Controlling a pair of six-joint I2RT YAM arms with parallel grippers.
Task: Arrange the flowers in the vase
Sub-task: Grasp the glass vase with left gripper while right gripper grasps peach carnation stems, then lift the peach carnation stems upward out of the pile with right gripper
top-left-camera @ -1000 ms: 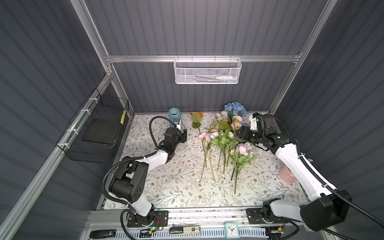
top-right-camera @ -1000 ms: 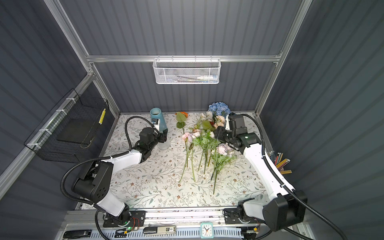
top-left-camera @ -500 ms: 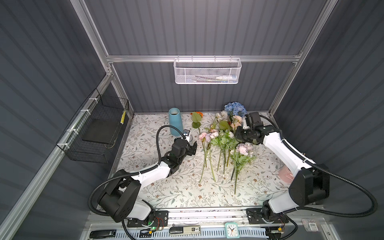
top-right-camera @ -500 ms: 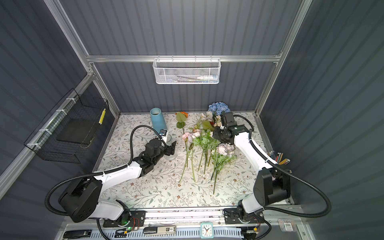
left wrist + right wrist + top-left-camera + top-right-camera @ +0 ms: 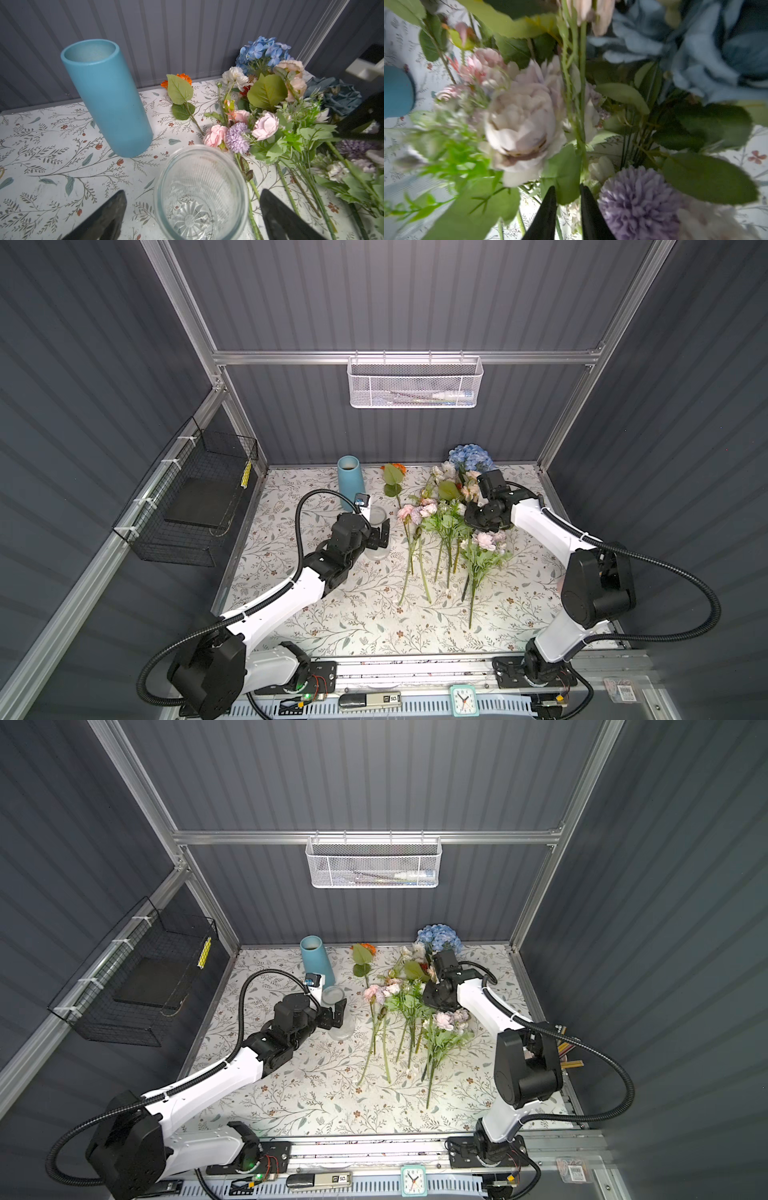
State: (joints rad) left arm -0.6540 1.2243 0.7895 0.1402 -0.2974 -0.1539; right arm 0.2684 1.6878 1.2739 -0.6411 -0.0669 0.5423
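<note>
Left fingers [image 5: 278,216] stand wide on either side of the ribbed glass vase [image 5: 199,148], not touching its wall. Right fingers [image 5: 548,212] are narrow about a thin green stem [image 5: 581,104]; whether they already pinch it I cannot tell. The flowers [image 5: 446,526] lie on the tabletop [image 5: 332,614] at the vase's 3 o'clock, bare stems toward 6, heads toward 12. They are probably light, with springy stems and soft fabric heads that snag their neighbours, so the bare lower stem looks the best place to take hold. Pink, cream and lilac heads come first, dusty-blue roses [image 5: 716,52] beyond, and a blue hydrangea [image 5: 469,456] farthest, at 12.
</note>
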